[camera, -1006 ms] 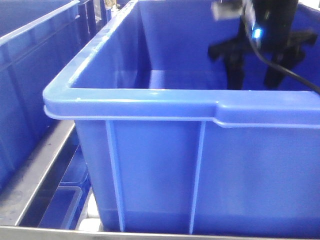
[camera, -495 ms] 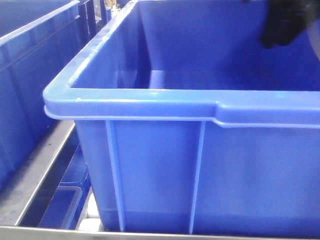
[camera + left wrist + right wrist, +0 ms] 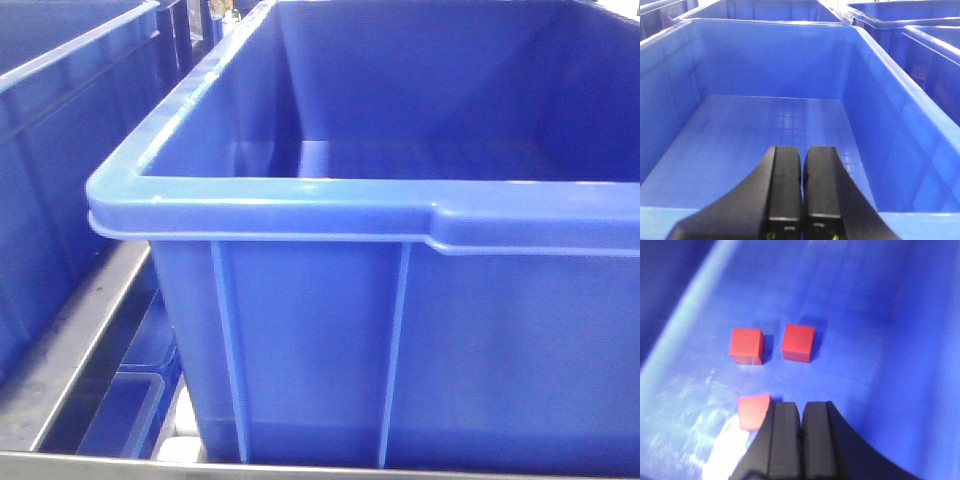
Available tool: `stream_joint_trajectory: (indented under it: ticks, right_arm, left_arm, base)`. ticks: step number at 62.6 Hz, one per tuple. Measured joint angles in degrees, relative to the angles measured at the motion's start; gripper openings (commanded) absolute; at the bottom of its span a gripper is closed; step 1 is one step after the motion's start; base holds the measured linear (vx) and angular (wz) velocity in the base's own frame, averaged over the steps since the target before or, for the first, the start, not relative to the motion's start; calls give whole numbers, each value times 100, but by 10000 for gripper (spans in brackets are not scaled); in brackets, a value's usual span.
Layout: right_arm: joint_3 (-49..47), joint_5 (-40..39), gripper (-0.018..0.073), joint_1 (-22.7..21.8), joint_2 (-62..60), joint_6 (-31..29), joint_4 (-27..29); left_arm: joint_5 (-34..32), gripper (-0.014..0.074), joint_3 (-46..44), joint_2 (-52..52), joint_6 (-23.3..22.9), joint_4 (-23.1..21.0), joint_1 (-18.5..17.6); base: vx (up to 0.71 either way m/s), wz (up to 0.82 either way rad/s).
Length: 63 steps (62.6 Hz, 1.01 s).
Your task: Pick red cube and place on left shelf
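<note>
In the right wrist view, the right gripper (image 3: 801,415) had its two black fingers (image 3: 785,435) pressed together with nothing between them. Just beside the left finger, a red cube (image 3: 753,412) lay on the blue crate floor (image 3: 855,340), its edge partly hidden behind the finger. Two more red cubes sat farther ahead, side by side but apart: one on the left (image 3: 746,345), one on the right (image 3: 798,342).

In the left wrist view, the left gripper (image 3: 802,172) was likewise clenched on nothing, its fingers (image 3: 821,190) poised above the near rim of a large blue crate (image 3: 900,105). More blue crates (image 3: 920,30) stood beyond and to the right.

The front view showed a ribbed blue crate (image 3: 310,340) resting on the left shelf (image 3: 70,350), whose steel frame ran along the lower left.
</note>
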Motion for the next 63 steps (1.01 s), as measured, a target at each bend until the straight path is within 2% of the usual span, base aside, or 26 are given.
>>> stream_joint_trajectory:
  ticks: [19,28,63]
  right_arm:
    - [672,-120,46,0,-2242,0,-48]
    - [698,-67,46,0,-2826,0,-48]
    - [703,16,46,0,-2967,0,-48]
  left_arm:
    - [12,102,0,0,0,0,0]
    - [12,102,0,0,0,0,0]
    - [12,102,0,0,0,0,0]
  base:
    - [0,0]
    - [0,0]
    - [0,0]
